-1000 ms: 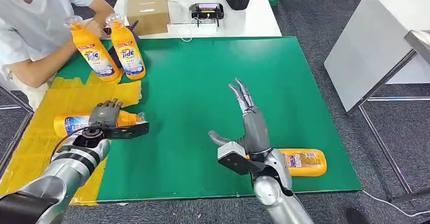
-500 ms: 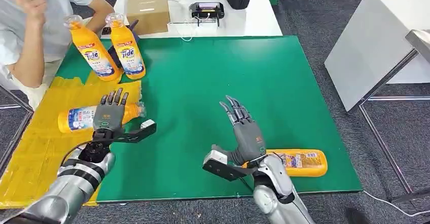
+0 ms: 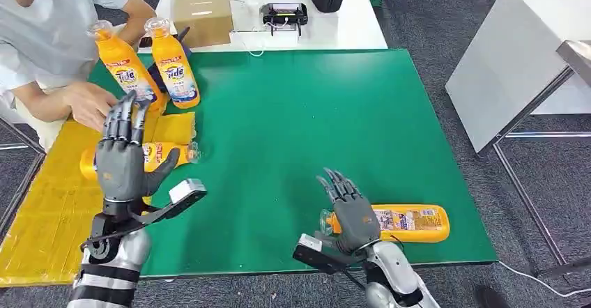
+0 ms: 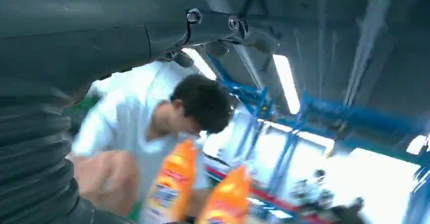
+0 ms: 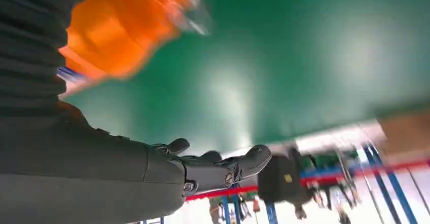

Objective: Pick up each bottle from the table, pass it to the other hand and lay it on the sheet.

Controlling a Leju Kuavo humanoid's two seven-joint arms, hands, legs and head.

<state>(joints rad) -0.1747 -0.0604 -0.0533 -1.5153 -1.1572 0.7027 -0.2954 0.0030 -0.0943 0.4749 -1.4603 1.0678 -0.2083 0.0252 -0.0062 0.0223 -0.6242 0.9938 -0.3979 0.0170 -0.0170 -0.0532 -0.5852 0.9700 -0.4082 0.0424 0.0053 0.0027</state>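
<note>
the left hand (image 3: pixel 124 162) has let go and lifted, fingers spread wide, holding nothing. the orange plastic bottle (image 3: pixel 150 157) now lies on the yellow sheet (image 3: pixel 42 210). the right hand (image 3: pixel 352 214), fingers apart and holding nothing, has dropped to the next orange bottle (image 3: pixel 411 223) lying on the green table (image 3: pixel 293 113).

Orange bottles (image 3: pixel 411 223), yellow sheet (image 3: pixel 49 203), green table (image 3: pixel 293 127)
</note>
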